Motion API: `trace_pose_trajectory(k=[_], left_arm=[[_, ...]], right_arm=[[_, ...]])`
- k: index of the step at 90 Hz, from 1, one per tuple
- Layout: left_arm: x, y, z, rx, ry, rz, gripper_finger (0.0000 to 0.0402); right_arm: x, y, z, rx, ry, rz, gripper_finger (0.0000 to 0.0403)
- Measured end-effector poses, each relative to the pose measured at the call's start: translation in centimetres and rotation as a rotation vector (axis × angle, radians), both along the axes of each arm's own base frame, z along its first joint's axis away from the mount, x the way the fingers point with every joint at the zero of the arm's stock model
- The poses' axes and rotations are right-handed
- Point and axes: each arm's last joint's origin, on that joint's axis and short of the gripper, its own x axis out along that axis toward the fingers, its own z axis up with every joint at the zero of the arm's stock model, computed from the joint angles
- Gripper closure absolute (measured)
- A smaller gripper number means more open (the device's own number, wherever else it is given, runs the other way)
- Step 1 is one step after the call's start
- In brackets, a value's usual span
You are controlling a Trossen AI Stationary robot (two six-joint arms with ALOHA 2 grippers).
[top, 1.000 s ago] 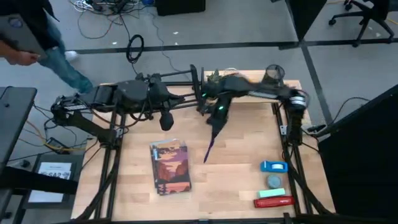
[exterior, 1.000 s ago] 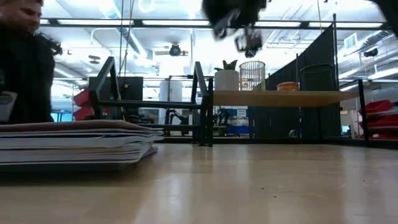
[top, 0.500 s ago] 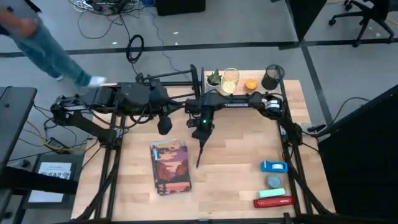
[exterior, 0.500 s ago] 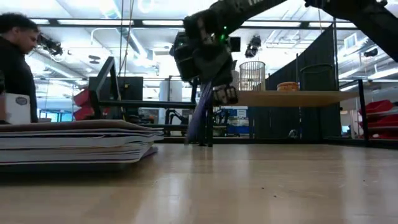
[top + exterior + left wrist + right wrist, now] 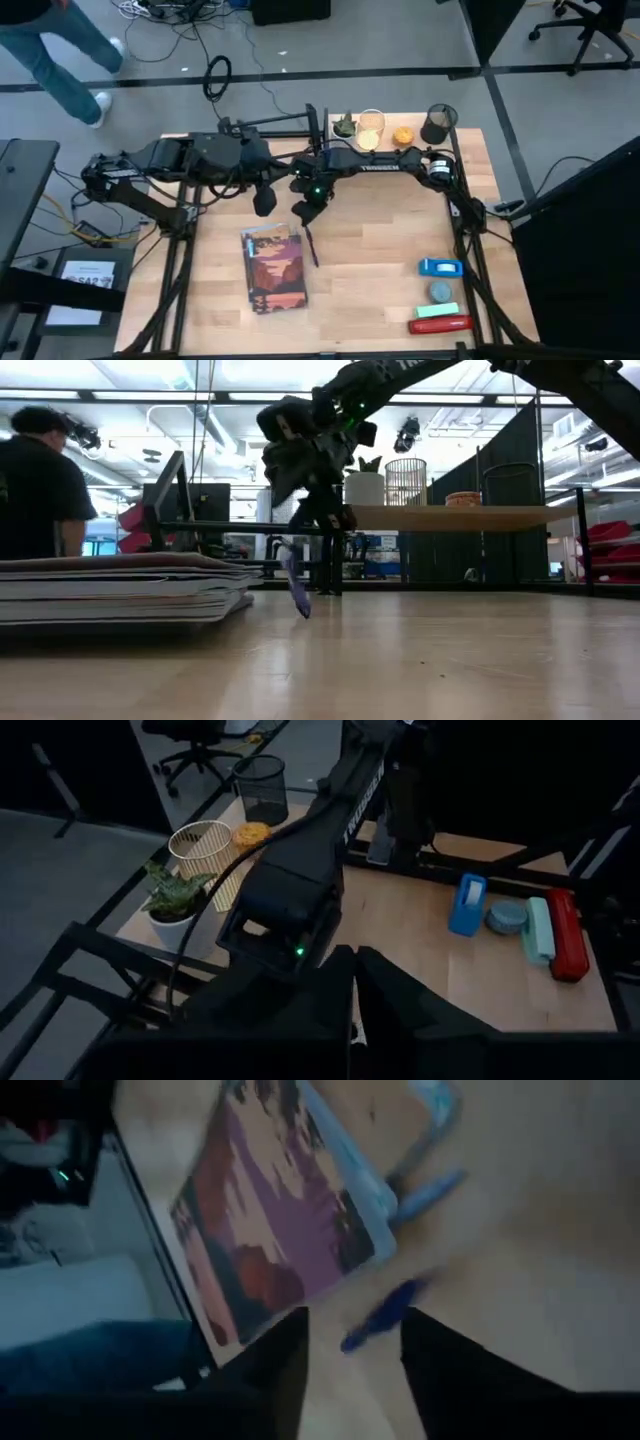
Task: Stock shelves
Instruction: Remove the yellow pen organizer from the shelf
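Observation:
My right gripper (image 5: pixel 305 212) hovers just past the far right corner of a stack of picture books (image 5: pixel 272 268) lying flat on the table. It has let go of a thin purple pen, which is under it. The shelves stand along the far edge. The black bar rack (image 5: pixel 245 526) is on the left. The wooden plank shelf (image 5: pixel 450 517) on the right carries a plant, two cups and an orange thing. My left gripper (image 5: pixel 266 200) is shut on nothing and hangs in the air beside the right one, in front of the rack. My right gripper comes at the purple thing from above, pointing down, and has let go of it. The thing is stiff and straight below the fingers (image 5: pixel 300 595). In the right wrist view its lower part (image 5: pixel 385 1315) shows between the fingers.
At the near right lie a blue tape dispenser (image 5: pixel 440 267), a grey round thing (image 5: pixel 441 290), a mint block (image 5: pixel 436 311) and a red stapler (image 5: pixel 440 324). A person (image 5: pixel 40 490) stands beyond the far left corner. Bare tabletop lies between the stack and these items.
My right gripper has swung from in front of the plank shelf toward the table's left and near edges and down, ending by the stack. The purple thing has travelled with it, held below until now, when it is let go. The person has walked about behind the table.

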Motion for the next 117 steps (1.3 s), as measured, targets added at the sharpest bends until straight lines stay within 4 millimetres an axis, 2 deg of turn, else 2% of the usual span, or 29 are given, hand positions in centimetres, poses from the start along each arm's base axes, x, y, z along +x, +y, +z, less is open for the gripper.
trace_pose_trajectory(k=[11,22,35,43,50,56,63,70,80,96,108,117], left_arm=[[0.0,0.0,0.0,0.001,-0.002,0.000,0.0402],[0.0,0.0,0.0,0.001,-0.005,0.000,0.0402],[0.1,0.0,0.2,0.000,-0.025,-0.001,0.0402],[0.2,0.0,0.5,-0.002,-0.056,0.000,0.0402],[0.3,0.0,0.7,-0.004,-0.082,0.000,0.0402],[0.4,0.0,0.9,-0.006,-0.104,0.000,0.0402],[0.4,0.0,1.0,-0.004,-0.117,0.004,0.0402],[0.4,0.1,1.0,0.016,-0.110,0.004,0.0402],[0.5,0.1,1.0,0.028,-0.108,0.000,0.0402],[0.4,0.1,1.0,0.043,-0.103,-0.006,0.0402],[0.4,0.1,1.0,0.043,-0.103,-0.005,0.0402],[0.4,0.1,1.0,0.037,-0.104,-0.003,0.0402]], right_arm=[[-1.4,-0.1,2.9,-0.088,-0.002,-0.041,0.0218],[-4.0,0.1,7.6,-0.221,-0.053,-0.063,0.0204],[-8.9,0.8,15.2,-0.403,-0.240,-0.060,0.0205],[-12.4,1.1,19.2,-0.547,-0.346,-0.081,0.0211],[-15.5,1.1,22.0,-0.711,-0.383,-0.187,0.0218],[-17.8,0.8,23.4,-0.841,-0.357,-0.290,0.0223],[-19.7,-0.2,23.7,-0.908,-0.273,-0.320,0.0226],[-20.4,-1.6,23.1,-0.899,-0.206,-0.297,0.0221],[-20.3,-3.9,22.2,-0.876,-0.174,-0.252,0.0196],[-19.1,-7.0,20.1,-0.942,-0.092,-0.118,0.0149],[-19.1,-8.0,19.2,-0.936,-0.038,-0.075,0.0137],[-19.2,-8.1,19.2,-0.914,-0.036,-0.105,0.0137]])
